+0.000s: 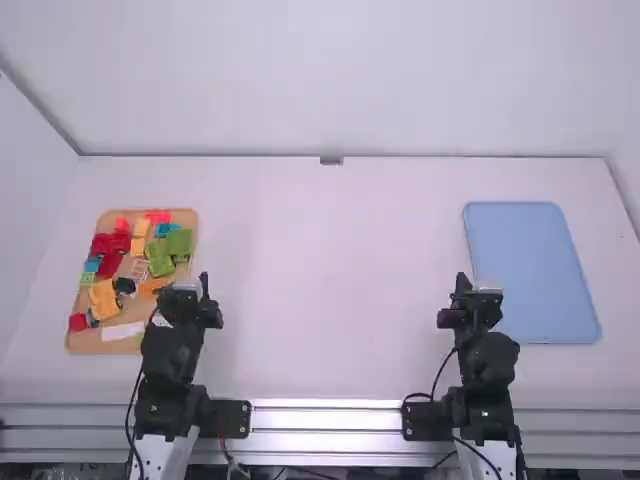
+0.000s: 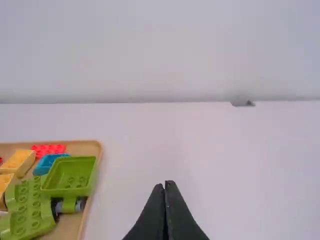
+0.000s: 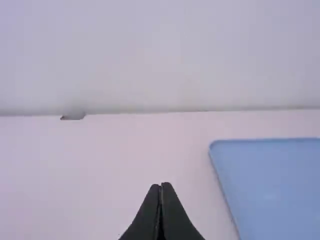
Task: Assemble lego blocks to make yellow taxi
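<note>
Left gripper (image 2: 165, 184) nearer, jaws pressed together. Farthest yellow block (image 2: 18, 161) left and ahead, by tan tray's (image 2: 82, 146) far edge, long axis roughly away from me. Right gripper (image 3: 161, 185) also closed.

Three cameras over the worktop (image 1: 320, 300)
High view looks forward and down from above, behind; nearer, lower wrist views face the far edge, both catching its grey fitting (image 1: 331, 160).
</note>
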